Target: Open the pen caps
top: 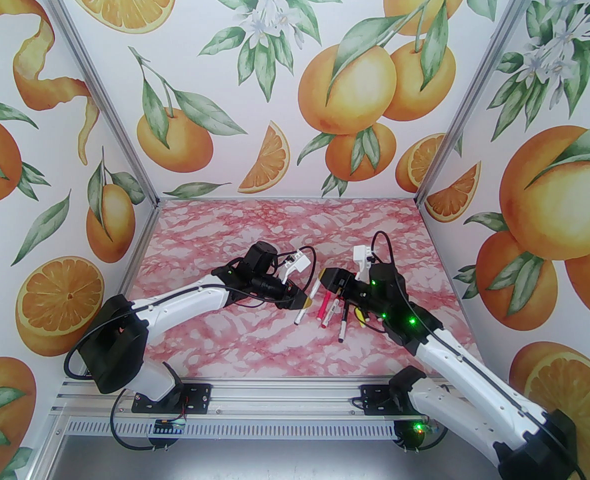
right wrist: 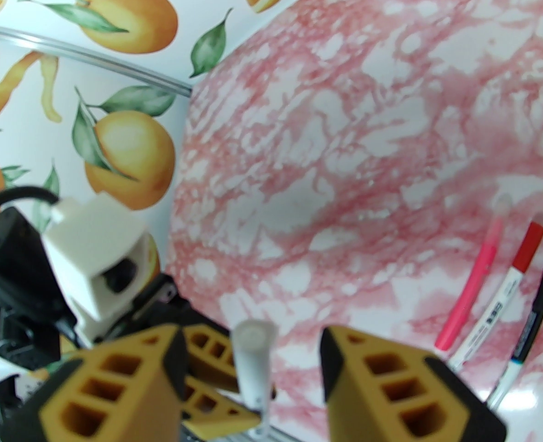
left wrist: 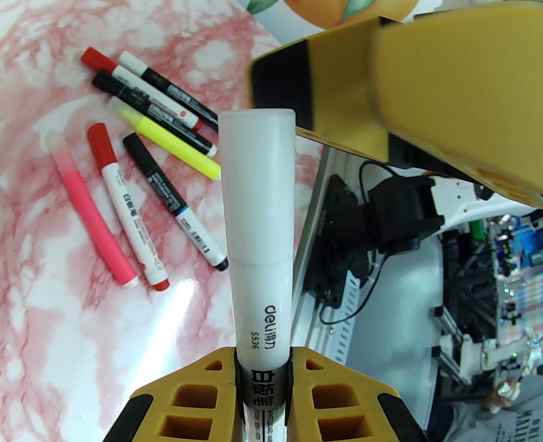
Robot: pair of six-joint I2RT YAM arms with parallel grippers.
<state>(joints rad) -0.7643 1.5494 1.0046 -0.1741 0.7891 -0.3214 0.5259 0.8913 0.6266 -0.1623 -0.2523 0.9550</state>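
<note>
Our left gripper (left wrist: 262, 375) clamps the white pen (left wrist: 262, 302) by its barrel above the table (left wrist: 23, 62), so its cap (left wrist: 257, 177) juts free toward our right gripper (right wrist: 251, 357), whose jaws straddle it, apart, not touching. The other pens (left wrist: 129, 214) lie capped below.

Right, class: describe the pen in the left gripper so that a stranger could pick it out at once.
Over the pink marble table, the left gripper clamps the pen in its yellow jaws. Unlike the loose pens lying there, it is gripped, and it pairs a frosted white cap with a white barrel.
</note>
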